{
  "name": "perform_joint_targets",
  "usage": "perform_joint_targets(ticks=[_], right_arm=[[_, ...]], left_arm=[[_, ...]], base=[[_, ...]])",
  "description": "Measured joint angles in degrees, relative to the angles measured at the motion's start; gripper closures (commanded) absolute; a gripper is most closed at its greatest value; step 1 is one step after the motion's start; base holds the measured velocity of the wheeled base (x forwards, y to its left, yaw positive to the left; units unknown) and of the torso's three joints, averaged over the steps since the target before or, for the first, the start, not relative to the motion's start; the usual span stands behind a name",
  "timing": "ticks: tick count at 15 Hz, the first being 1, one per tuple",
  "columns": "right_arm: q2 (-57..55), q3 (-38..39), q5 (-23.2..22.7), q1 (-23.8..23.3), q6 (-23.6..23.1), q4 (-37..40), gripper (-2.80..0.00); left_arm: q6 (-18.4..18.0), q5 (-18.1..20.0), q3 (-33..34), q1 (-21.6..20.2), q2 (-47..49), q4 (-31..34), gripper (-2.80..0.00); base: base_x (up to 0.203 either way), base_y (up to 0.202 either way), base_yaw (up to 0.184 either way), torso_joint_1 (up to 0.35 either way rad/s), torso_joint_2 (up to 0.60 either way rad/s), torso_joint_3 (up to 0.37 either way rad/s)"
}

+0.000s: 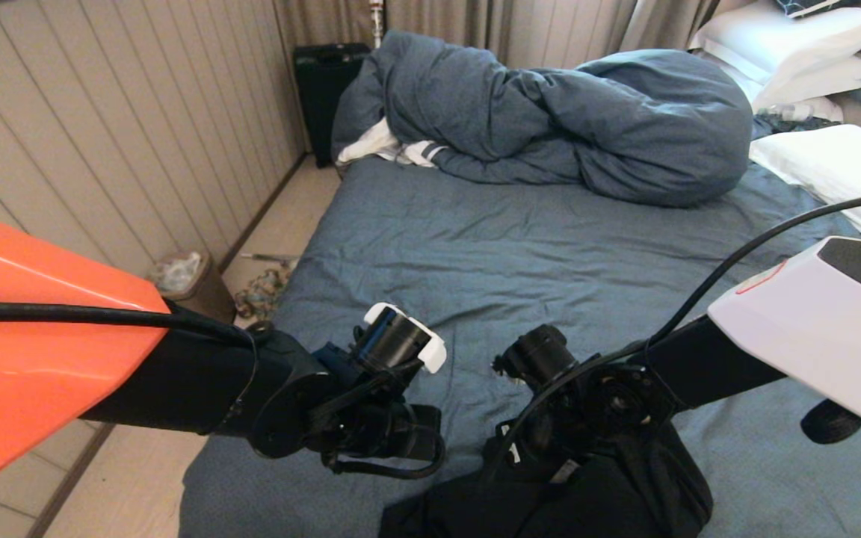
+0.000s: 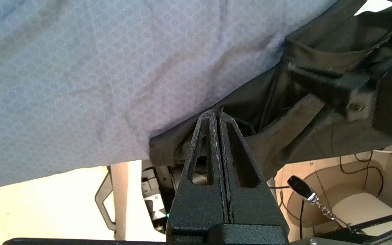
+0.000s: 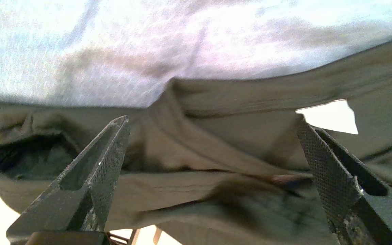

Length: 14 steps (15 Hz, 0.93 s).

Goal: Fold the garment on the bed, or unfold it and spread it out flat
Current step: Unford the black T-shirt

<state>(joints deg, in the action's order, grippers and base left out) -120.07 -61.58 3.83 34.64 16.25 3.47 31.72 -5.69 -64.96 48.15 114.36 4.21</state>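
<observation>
- Left tool (image 2: 218, 117), nearest the camera, has its fingers pressed together at the edge of the shirt (image 2: 318, 136); whether cloth is pinched between them cannot be told.
- Right tool (image 3: 213, 126) has its fingers wide apart, hovering over the shirt's crumpled folds.
- The black shirt (image 1: 587, 493) lies bunched at the near edge of the bed (image 1: 490, 254), beneath both arms.
- A bunched duvet (image 1: 550, 119) sits at the far end.

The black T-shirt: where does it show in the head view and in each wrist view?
Head view: T-shirt bunched at the bottom edge, under the right arm.
Left wrist view: dark cloth at the shut left gripper.
Right wrist view: fills the middle, between the open right gripper's fingers.
Shared landmark: blue-grey sheet.
</observation>
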Motion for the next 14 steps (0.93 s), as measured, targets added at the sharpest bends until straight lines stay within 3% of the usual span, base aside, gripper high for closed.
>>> perform_joint_targets(ticks=[8,12,13,14], right_arm=[[-1.1,1.6,0.1,0.7,0.2,-0.3,-2.8],[-2.6,1.2,2.3,1.1,0.1,-0.5,-2.8],[-2.8,1.3,2.5,1.1,0.0,-0.5,0.0],[-3.0,1.6,2.7,1.2,0.0,-0.5,0.0]], left_arm=[[0.1,0.1,0.8,0.1,-0.2,0.0,0.0],[0.1,0.1,0.9,0.1,-0.3,0.0,0.0],[0.1,0.1,0.9,0.1,-0.3,0.0,0.0],[0.1,0.1,0.9,0.1,-0.3,0.0,0.0]], base=[[0.0,0.0,0.0,0.0,0.0,0.0],[0.0,0.0,0.0,0.0,0.0,0.0],[0.0,0.0,0.0,0.0,0.0,0.0],[0.0,0.0,0.0,0.0,0.0,0.0]])
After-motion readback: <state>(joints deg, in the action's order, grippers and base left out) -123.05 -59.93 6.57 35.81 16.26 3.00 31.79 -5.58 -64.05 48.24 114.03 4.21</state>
